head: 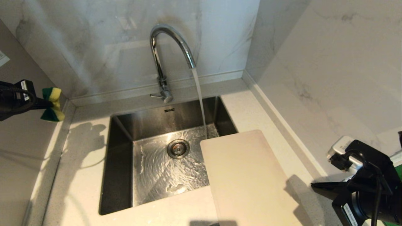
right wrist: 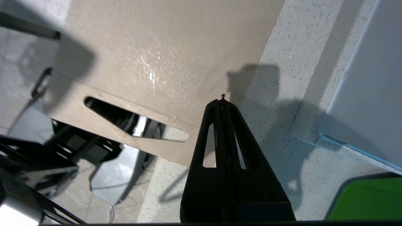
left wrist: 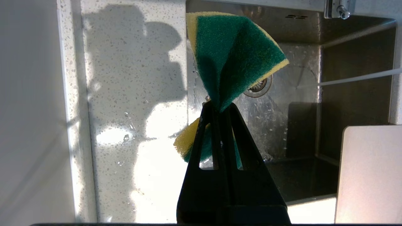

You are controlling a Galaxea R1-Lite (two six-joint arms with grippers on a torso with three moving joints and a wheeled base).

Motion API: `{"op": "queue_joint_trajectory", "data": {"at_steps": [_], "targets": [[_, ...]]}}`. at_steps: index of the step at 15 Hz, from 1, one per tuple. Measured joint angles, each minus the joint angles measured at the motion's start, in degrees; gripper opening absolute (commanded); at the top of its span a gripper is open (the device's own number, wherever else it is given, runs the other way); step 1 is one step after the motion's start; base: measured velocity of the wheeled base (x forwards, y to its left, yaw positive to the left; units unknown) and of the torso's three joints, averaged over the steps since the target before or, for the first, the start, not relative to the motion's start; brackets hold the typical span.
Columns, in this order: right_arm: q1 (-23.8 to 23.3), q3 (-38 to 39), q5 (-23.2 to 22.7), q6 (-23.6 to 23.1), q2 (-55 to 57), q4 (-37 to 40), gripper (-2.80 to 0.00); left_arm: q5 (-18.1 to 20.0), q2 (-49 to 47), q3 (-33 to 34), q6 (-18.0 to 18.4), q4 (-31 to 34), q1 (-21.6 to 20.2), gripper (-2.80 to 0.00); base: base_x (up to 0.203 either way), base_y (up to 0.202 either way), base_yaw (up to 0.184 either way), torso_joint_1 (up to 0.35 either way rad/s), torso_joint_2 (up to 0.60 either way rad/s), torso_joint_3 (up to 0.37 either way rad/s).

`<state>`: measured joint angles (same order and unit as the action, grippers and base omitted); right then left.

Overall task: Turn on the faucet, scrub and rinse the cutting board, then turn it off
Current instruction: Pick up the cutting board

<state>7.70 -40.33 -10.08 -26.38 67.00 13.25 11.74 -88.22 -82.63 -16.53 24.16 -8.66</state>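
The chrome faucet (head: 163,56) runs, its stream (head: 199,97) falling into the steel sink (head: 119,163); the lever (head: 157,95) sticks out at its base. Right of the sink, the pale cutting board (head: 248,179) lies flat on the counter, its left edge over the basin. In the right wrist view the cutting board (right wrist: 157,47) shows wet patches, and its handle slot (right wrist: 125,122) overhangs the counter front. My left gripper (head: 47,103) hovers above the counter's left edge, shut on a green-and-yellow sponge (left wrist: 232,53). My right gripper (right wrist: 222,101) is shut and empty, over the counter by the board's right edge.
Marble walls close in the back and right. A bright green flat object (right wrist: 367,201) lies on the counter at the far right, with a white device (head: 342,146) on my right arm. Speckled counter (head: 84,175) stretches left of the sink.
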Motion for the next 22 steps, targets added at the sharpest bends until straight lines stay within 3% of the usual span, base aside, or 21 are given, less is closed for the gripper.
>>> {"op": "queue_joint_trajectory", "data": {"at_steps": [4,8,15,22], "targets": [[4.6,1.7,7.3,-4.0,2.0,-1.3,-2.8,0.1,0.0,0.2,0.0,0.0,0.1,-2.8,0.0,0.0,0.0,0.0,0.0,0.0],[10.5,6.1,14.5,-8.8,4.2,-8.6,-2.8,0.1,-0.3,0.6,0.0,-0.1,0.1,-2.8,0.0,0.0,0.0,0.0,0.0,0.0],[12.3,8.3,17.3,-20.2,4.6,-4.7,-2.8,1.3,-0.9,0.9,0.1,-0.4,0.1,-2.8,0.0,0.0,0.0,0.0,0.0,0.0],[19.7,8.8,21.3,-20.4,6.1,0.9,-2.8,1.3,-1.7,0.8,0.2,-0.4,0.1,-2.8,0.0,0.0,0.0,0.0,0.0,0.0]]}}
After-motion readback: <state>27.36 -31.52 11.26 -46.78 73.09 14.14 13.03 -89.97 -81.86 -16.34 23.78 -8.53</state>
